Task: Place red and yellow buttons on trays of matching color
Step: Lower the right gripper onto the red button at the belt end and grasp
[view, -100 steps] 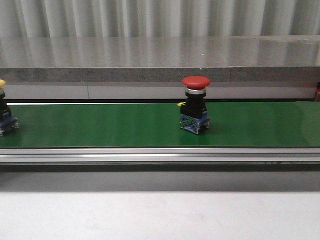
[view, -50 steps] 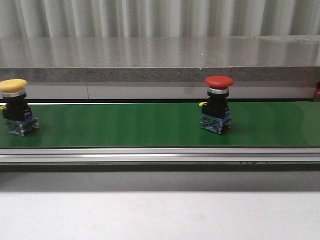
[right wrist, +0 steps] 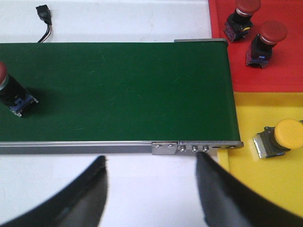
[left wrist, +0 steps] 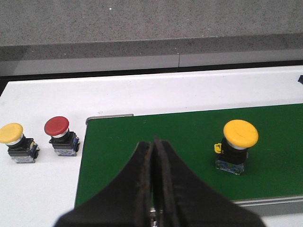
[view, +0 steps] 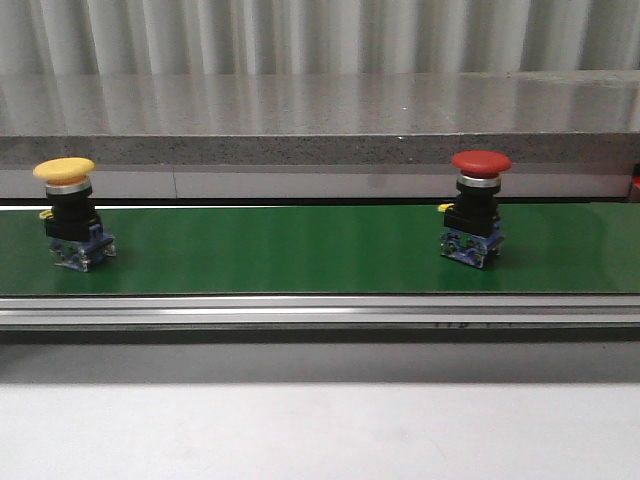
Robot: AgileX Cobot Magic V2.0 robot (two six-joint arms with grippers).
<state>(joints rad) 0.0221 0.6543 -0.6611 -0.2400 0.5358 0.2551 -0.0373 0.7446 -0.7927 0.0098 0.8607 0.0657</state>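
Observation:
A red button point(view: 478, 218) and a yellow button point(view: 72, 226) stand upright on the green conveyor belt point(view: 280, 250). The left wrist view shows the yellow button point(left wrist: 236, 144) on the belt, beside my shut, empty left gripper point(left wrist: 154, 142). A spare yellow button point(left wrist: 15, 142) and red button point(left wrist: 60, 135) stand on the white table off the belt's end. My right gripper point(right wrist: 150, 161) is open and empty over the white table before the belt's edge. The red button point(right wrist: 10, 94) shows at that view's edge. The red tray point(right wrist: 270, 71) holds two red buttons, the yellow tray point(right wrist: 265, 184) one yellow button point(right wrist: 279, 137).
A grey stone ledge point(view: 320, 120) runs behind the belt. The belt's metal rail point(view: 320, 310) lies along its front. A black cable plug point(right wrist: 44, 14) lies on the table beyond the belt. Neither gripper shows in the front view.
Both buttons have travelled to the right along the belt. The yellow button has come fully into the front view from the left edge.

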